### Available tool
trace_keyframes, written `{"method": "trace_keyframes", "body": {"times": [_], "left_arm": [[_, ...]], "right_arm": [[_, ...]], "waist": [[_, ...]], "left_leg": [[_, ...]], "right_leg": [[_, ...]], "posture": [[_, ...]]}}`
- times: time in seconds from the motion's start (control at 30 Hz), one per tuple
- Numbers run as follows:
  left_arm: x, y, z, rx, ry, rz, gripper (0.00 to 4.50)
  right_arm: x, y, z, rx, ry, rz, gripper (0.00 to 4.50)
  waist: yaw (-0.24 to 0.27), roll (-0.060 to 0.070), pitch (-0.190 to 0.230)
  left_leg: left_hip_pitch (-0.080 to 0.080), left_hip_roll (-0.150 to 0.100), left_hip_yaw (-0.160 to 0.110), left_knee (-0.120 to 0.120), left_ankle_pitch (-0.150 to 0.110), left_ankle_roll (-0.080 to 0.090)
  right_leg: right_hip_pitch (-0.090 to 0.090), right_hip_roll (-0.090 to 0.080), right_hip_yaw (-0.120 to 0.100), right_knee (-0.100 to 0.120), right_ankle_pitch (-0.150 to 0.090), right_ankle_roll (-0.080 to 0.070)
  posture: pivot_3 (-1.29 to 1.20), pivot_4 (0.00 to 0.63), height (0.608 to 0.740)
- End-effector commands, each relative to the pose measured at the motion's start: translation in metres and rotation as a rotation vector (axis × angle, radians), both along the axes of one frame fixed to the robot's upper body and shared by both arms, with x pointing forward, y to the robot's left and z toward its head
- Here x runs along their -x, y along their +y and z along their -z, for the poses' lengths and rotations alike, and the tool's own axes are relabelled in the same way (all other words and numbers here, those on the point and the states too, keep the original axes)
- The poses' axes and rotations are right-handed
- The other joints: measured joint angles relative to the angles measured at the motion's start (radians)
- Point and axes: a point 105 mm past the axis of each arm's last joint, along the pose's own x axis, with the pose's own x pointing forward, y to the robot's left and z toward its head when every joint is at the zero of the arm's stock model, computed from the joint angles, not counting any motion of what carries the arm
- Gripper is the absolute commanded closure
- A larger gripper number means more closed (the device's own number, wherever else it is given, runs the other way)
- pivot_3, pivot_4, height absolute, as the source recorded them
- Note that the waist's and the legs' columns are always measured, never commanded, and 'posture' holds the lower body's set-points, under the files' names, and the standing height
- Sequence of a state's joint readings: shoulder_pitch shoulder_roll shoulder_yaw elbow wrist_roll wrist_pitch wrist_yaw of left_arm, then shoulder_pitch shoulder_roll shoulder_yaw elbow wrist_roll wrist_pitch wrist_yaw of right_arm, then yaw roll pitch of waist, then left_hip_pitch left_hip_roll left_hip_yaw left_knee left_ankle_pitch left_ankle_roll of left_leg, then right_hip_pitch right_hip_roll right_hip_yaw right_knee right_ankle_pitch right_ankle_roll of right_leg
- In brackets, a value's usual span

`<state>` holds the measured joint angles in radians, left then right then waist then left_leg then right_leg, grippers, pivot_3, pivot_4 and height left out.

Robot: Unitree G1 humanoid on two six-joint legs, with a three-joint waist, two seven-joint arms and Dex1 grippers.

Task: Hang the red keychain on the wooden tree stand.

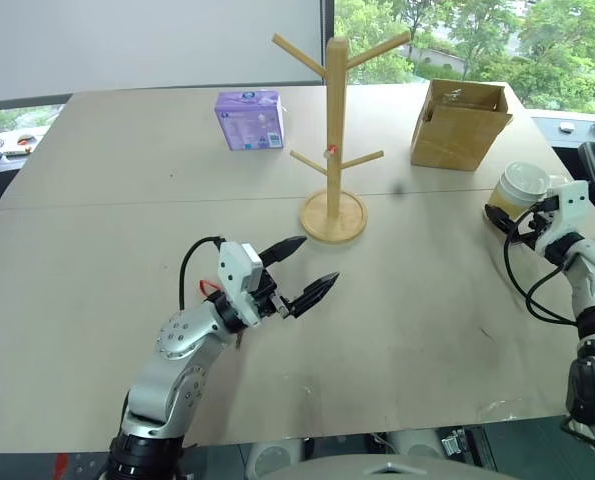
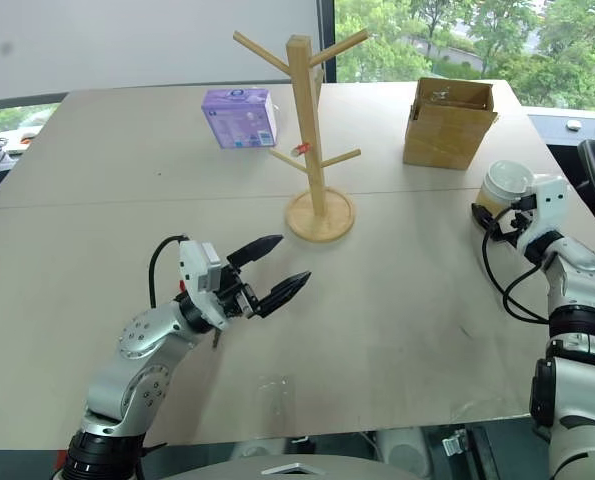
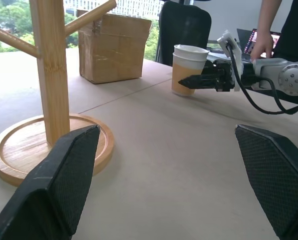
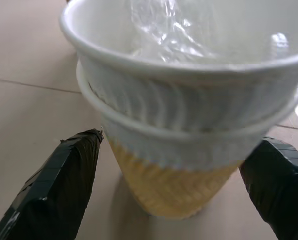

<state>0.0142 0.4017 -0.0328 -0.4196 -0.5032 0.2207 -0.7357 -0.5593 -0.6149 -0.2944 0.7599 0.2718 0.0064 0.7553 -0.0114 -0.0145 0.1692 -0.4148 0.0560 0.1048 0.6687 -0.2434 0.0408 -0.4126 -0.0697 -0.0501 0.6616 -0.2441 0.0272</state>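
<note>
Left tool [image 1: 302,268] wide, empty; red keychain [image 1: 208,289] half-hidden behind it, 7 o'clock of wooden tree stand [image 1: 335,140]. Right tool [image 4: 181,140] wide, straddling paper cup [image 1: 522,185]; I risk toppling it.

purple box [image 1: 249,119], open cardboard box [image 1: 459,124], stacked paper cups [image 1: 519,188]
</note>
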Motion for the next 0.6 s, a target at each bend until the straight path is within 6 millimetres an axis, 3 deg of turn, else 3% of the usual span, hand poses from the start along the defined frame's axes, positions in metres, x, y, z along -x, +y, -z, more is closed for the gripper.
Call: {"method": "trace_keyframes", "body": {"times": [0.03, 0.33, 0.47, 0.6], "left_arm": [[0.002, 0.000, -0.004, 0.015, -0.015, 0.008, 0.00], [0.002, 0.001, -0.004, 0.018, -0.010, 0.009, 0.00], [-0.003, 0.007, -0.005, 0.017, -0.010, -0.024, 0.00], [-0.012, 0.030, -0.001, 0.011, 0.007, -0.222, 0.00]], "right_arm": [[0.013, -0.005, -0.022, -0.012, -0.068, -0.007, 0.03], [0.070, -0.006, -0.020, 0.019, 0.003, -0.119, 0.03], [0.094, 0.020, -0.029, 0.051, -0.002, -0.354, 0.03], [0.134, 0.061, -0.036, 0.159, -0.024, -0.725, 0.03]], "waist": [[0.001, 0.000, 0.000], [0.004, 0.000, 0.000], [0.000, 0.000, 0.000], [0.002, 0.001, 0.000]], "left_leg": [[0.000, 0.000, 0.000, 0.000, 0.000, 0.000], [0.000, 0.000, -0.001, 0.000, -0.002, 0.004], [0.000, 0.000, -0.002, 0.000, -0.003, 0.005], [0.000, 0.000, -0.003, 0.000, -0.003, 0.005]], "right_leg": [[0.000, 0.000, 0.000, 0.000, 0.000, 0.000], [0.000, 0.000, -0.001, 0.000, 0.000, 0.000], [0.000, 0.001, -0.001, 0.000, 0.000, 0.000], [0.000, 0.001, -0.001, 0.000, 0.000, 0.000]], "posture": [[0.00, 0.150, 0.740], [0.00, 0.150, 0.740], [0.00, 0.150, 0.740], [0.00, 0.150, 0.740]]}}
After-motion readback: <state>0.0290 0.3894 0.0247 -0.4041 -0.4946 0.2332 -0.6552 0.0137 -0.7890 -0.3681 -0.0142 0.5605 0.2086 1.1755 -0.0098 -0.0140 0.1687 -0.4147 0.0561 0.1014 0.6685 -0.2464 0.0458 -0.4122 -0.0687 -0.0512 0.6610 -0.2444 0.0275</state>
